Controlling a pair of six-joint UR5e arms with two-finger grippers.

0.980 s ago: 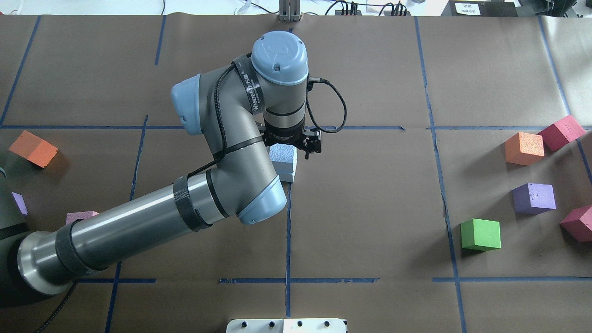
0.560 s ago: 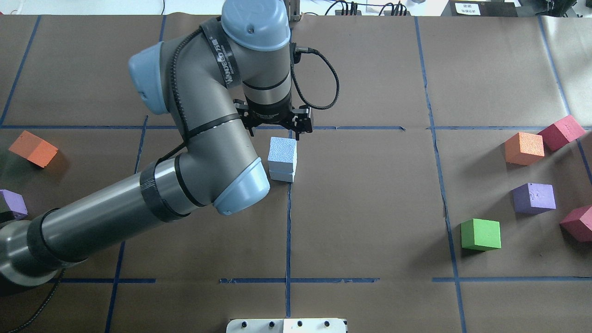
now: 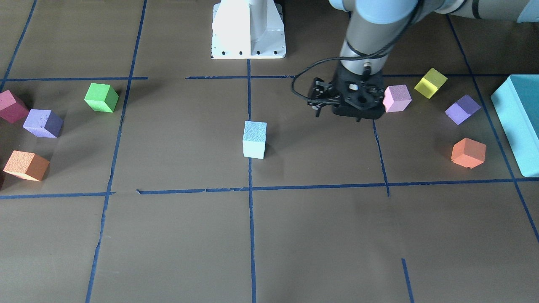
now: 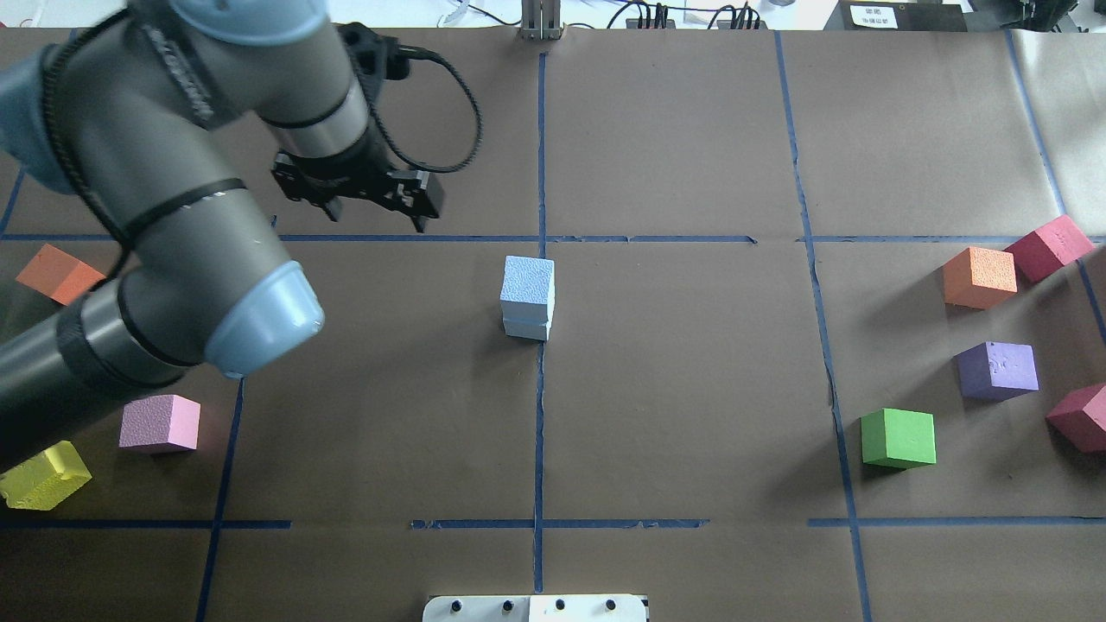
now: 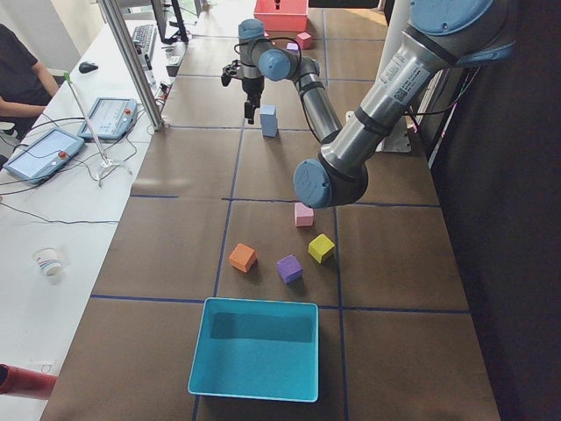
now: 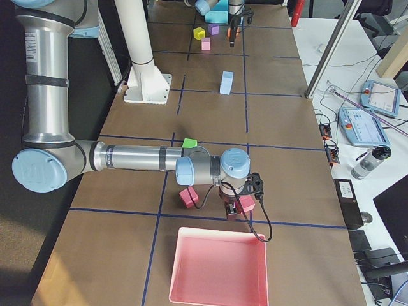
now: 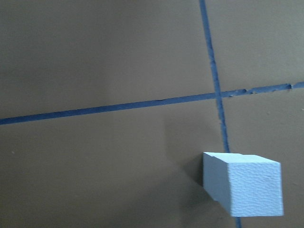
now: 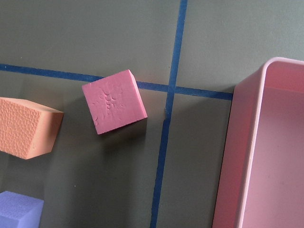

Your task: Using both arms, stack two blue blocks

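Two pale blue blocks (image 4: 528,298) stand stacked one on the other at the table's centre, on a blue tape line. The stack also shows in the front view (image 3: 254,139) and the left wrist view (image 7: 244,183). My left gripper (image 4: 378,218) hangs open and empty above the table, off to the stack's left and a little behind it; it also shows in the front view (image 3: 338,117). My right gripper (image 6: 239,204) shows only in the right side view, low over magenta cubes (image 8: 114,100) near a pink tray; it is open.
Green (image 4: 899,438), purple (image 4: 998,370), orange (image 4: 979,276) and magenta (image 4: 1048,246) cubes lie at the right. Orange (image 4: 56,275), pink (image 4: 160,423) and yellow (image 4: 43,475) cubes lie at the left. A teal box (image 3: 516,122) and a pink tray (image 6: 220,271) stand at the table's ends.
My left gripper has let go of the top blue block, risen, and moved left and back from the stack. The stack stays in place.
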